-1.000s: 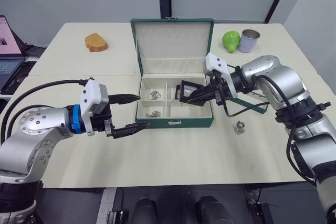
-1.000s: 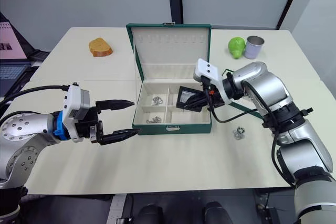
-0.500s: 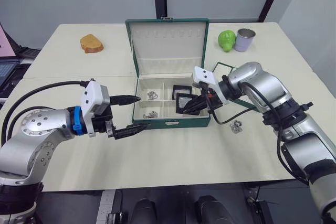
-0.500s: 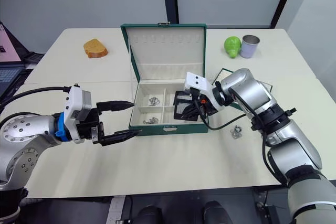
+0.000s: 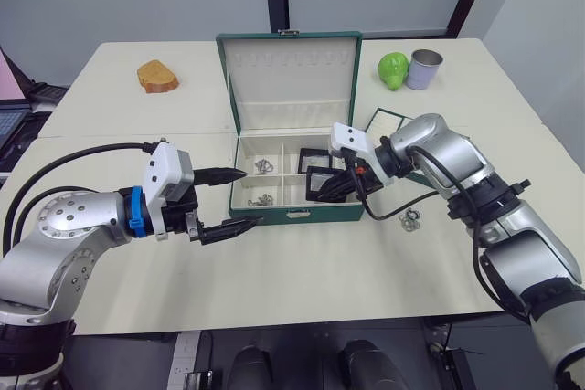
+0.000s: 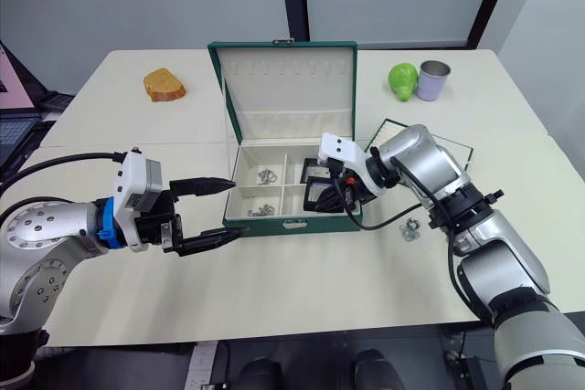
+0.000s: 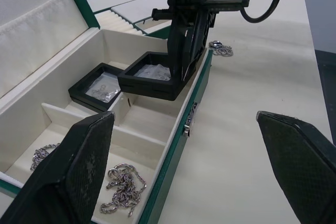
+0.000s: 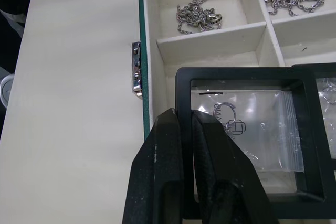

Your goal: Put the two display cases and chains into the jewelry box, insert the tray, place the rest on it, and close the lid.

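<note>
- Left eye view: box (image 5: 297, 213) is set mid-table, lid (image 5: 290, 79) raised upright behind it, cream lining and clasp (image 5: 297, 215) shown at the front wall.
- Right gripper (image 5: 335, 191): fingers pressed onto the edge of 1 display case (image 5: 323, 183), which is held tilted over the box's front right compartment; in the right wrist view the 2 fingers (image 8: 173, 171) are seen clamped on the black frame of that case (image 8: 247, 129).
- Second case (image 5: 315, 156): laid flat in the back right compartment, just behind the held one; both are seen side by side in the left wrist view (image 7: 103, 85).
- Chains: 1 (image 5: 266, 167) in the back left compartment, 1 (image 5: 263, 199) in the front left compartment.
- Left gripper (image 5: 234, 196): fingers spread wide apart, nothing between them, held just left of the box's front left corner, above the table (image 5: 302, 271).
- Tray (image 5: 388, 121): laid on the table right of the box, partly hidden behind the right arm.
- Rings (image 5: 409, 218): small silvery cluster on the table, right of the box's front corner, below the right arm.
- Other items noted: bread slice (image 5: 157, 75) far left; green pear-shaped fruit (image 5: 394, 69) and metal can (image 5: 425, 69) touching or nearly so, far right; laptop (image 5: 11, 116) at the left edge.
</note>
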Controlling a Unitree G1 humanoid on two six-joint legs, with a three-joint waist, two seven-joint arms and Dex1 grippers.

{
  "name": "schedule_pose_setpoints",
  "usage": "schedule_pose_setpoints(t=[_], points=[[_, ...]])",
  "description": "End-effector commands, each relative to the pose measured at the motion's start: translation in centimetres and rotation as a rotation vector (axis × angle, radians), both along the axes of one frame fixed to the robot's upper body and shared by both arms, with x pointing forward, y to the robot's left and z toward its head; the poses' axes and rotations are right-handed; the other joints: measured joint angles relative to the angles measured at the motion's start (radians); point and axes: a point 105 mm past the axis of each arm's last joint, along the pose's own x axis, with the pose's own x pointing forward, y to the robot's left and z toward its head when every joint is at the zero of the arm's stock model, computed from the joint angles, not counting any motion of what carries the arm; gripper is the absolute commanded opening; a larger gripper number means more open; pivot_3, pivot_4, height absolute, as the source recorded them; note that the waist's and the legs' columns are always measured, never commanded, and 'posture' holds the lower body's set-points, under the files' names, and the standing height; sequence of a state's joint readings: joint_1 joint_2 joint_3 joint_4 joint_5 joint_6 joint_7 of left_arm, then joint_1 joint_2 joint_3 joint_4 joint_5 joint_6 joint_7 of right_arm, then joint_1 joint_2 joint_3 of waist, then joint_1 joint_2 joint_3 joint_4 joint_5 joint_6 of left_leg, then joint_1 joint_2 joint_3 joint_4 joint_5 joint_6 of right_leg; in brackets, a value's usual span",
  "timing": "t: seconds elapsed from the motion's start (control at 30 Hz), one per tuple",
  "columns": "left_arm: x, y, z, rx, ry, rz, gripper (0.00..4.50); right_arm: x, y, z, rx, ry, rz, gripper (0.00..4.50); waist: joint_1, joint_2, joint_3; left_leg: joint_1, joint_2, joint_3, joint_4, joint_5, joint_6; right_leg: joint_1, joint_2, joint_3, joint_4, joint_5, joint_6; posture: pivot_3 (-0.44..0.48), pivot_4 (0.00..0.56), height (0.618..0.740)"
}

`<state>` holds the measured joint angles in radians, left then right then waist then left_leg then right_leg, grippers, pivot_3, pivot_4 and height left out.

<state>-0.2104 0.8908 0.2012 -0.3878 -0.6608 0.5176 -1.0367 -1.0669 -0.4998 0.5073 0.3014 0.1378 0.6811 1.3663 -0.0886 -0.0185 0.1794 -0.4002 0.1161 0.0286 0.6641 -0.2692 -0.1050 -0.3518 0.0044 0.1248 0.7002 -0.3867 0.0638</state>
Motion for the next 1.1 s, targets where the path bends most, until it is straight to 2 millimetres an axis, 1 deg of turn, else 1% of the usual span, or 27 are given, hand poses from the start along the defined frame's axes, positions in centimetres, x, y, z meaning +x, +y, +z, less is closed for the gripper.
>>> schedule_pose_setpoints(t=[0.03, 0.17, 0.23, 0.3, 0.4, 0.53, 0.67, 0.7, 0.8, 0.9, 0.97, 1.0, 1.07, 1.1], points=[[-0.1, -0.2, 0.9, -0.004, -0.04, -0.009, 4.5, -0.1, 0.1, 0.0, -0.003, -0.017, 0.028, 0.04, 0.0, 0.0, 0.0, 0.0, 0.0, 0.0, 0.0, 0.0, 0.0, 0.0, 0.0, 0.0, 0.0, 0.0, 0.0, 0.0, 0.15, 0.74], [-0.1, -0.3, 0.9, -0.006, -0.038, -0.01, 4.5, 0.0, 0.1, -0.1, -0.007, -0.022, 0.034, 0.04, 0.0, 0.0, 0.0, 0.0, 0.0, 0.0, 0.0, 0.0, 0.0, 0.0, 0.0, 0.0, 0.0, 0.0, 0.0, 0.0, 0.15, 0.74], [-0.1, -0.4, 0.8, -0.007, -0.036, -0.01, 4.5, 0.1, 0.2, 0.1, 0.003, -0.026, 0.032, 0.75, 0.0, 0.0, 0.0, 0.0, 0.0, 0.0, 0.0, 0.0, 0.0, 0.0, 0.0, 0.0, 0.0, 0.0, 0.0, 0.0, 0.15, 0.74], [0.0, -0.3, 0.8, -0.009, -0.034, -0.008, 4.5, 0.2, 0.4, 0.5, 0.021, -0.029, 0.03, 1.22, 0.0, 0.0, 0.0, 0.0, 0.0, 0.0, 0.0, 0.0, 0.0, 0.0, 0.0, 0.0, 0.0, 0.0, 0.0, 0.0, 0.15, 0.74], [0.0, -0.3, 0.8, -0.009, -0.03, -0.005, 4.5, 0.5, 0.6, 1.7, 0.065, -0.036, 0.022, 1.89, 0.0, 0.0, 0.0, 0.0, 0.0, 0.0, 0.0, 0.0, 0.0, 0.0, 0.0, 0.0, 0.0, 0.0, 0.0, 0.0, 0.15, 0.74], [0.0, -0.3, 0.7, -0.009, -0.022, -0.005, 4.5, 0.7, 0.6, 2.8, 0.097, -0.042, 0.017, 2.96, -0.001, 0.0, 0.0, 0.0, 0.0, 0.0, 0.0, 0.0, 0.0, 0.0, 0.0, 0.0, 0.0, 0.0, 0.0, 0.0, 0.15, 0.74], [0.1, -0.3, 0.7, -0.007, -0.016, -0.006, 4.5, 0.7, 0.6, 3.4, 0.127, -0.043, 0.017, 4.21, 0.0, 0.0, 0.0, 0.0, 0.0, 0.0, 0.0, 0.0, 0.0, 0.0, 0.0, 0.0, 0.0, 0.0, 0.0, 0.0, 0.15, 0.74], [0.2, -0.3, 0.7, -0.007, -0.012, -0.006, 4.5, 0.8, 0.6, 3.6, 0.139, -0.047, 0.018, 4.45, -0.001, 0.0, 0.0, 0.0, 0.0, 0.0, 0.0, 0.0, 0.0, 0.0, 0.0, 0.0, 0.0, 0.0, 0.0, 0.0, 0.15, 0.74], [0.3, -0.3, 0.6, -0.01, 0.003, 0.0, 4.5, 0.8, 0.8, 5.1, 0.244, -0.062, 0.013, 4.45, -0.001, 0.0, 0.0, 0.0, 0.0, 0.0, 0.0, 0.0, 0.0, 0.0, 0.0, 0.0, 0.0, 0.0, 0.0, 0.0, 0.15, 0.74], [0.4, 0.1, 0.5, -0.01, 0.019, 0.017, 4.5, 0.3, 0.0, 7.1, 0.38, -0.073, 0.018, 4.45, 0.0, 0.0, 0.0, 0.0, 0.0, 0.0, 0.0, 0.0, 0.0, 0.001, 0.0, 0.0, 0.0, 0.0, 0.0, 0.0, 0.15, 0.74], [0.5, 0.7, 0.6, -0.017, 0.024, 0.046, 4.5, -0.3, -1.5, 8.0, 0.442, -0.083, 0.016, 4.45, 0.004, 0.0, 0.0, 0.0, 0.0, 0.0, 0.0, 0.0, 0.0, 0.001, 0.0, 0.0, 0.0, 0.0, 0.0, 0.0, 0.15, 0.74], [0.7, 1.2, 0.7, -0.027, 0.027, 0.076, 4.5, -0.7, -2.6, 8.2, 0.464, -0.093, 0.002, 4.45, 0.005, 0.0, 0.0, 0.0, 0.0, 0.0, 0.0, 0.0, 0.0, 0.002, 0.0, -0.001, -0.001, 0.0, 0.0, 0.0, 0.15, 0.74], [0.9, 2.1, 0.8, -0.041, 0.032, 0.119, 4.5, -1.3, -4.1, 8.4, 0.482, -0.107, -0.024, 4.45, 0.007, 0.0, 0.0, -0.001, 0.0, 0.0, 0.0, 0.0, 0.0, 0.002, -0.001, -0.001, -0.002, 0.0, 0.0, 0.0, 0.15, 0.74], [1.1, 3.1, 0.7, -0.049, 0.034, 0.169, 4.5, -1.4, -5.6, 8.3, 0.501, -0.127, -0.071, 4.45, 0.007, 0.0, 0.0, -0.001, 0.0, 0.0, -0.001, 0.0, 0.0, 0.002, -0.001, -0.001, -0.002, 0.0, 0.0, 0.0, 0.15, 0.74]])
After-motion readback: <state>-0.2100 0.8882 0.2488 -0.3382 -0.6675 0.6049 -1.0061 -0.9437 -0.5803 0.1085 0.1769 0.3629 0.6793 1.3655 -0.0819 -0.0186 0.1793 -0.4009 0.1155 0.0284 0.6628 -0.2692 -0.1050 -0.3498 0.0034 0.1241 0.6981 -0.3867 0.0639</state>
